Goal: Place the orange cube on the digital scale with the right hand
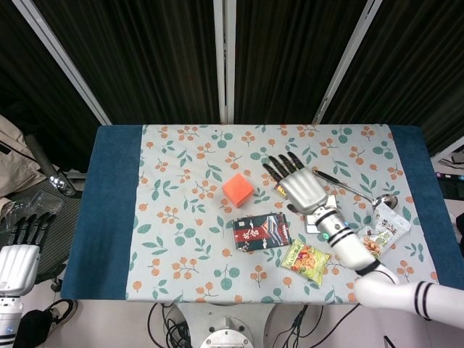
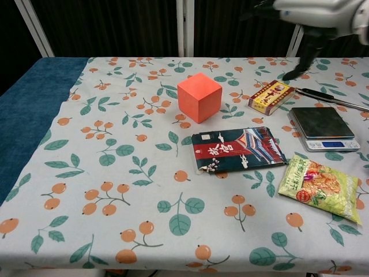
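Note:
The orange cube (image 1: pixel 238 190) (image 2: pixel 199 97) sits on the floral cloth near the table's middle. The small silver digital scale (image 2: pixel 324 128) lies to its right; in the head view my right arm covers most of the scale (image 1: pixel 322 225). My right hand (image 1: pixel 296 184) (image 2: pixel 314 17) hovers high above the table, fingers spread and empty, to the right of the cube and over the yellow-red box. My left hand (image 1: pixel 20 250) hangs open off the table's left side, holding nothing.
A yellow-red box (image 2: pixel 271 97) lies between cube and scale. A dark snack packet (image 2: pixel 237 149) and a green snack bag (image 2: pixel 320 187) lie in front. A metal ladle (image 1: pixel 362 192) and a small snack bag (image 1: pixel 383 230) rest at the right.

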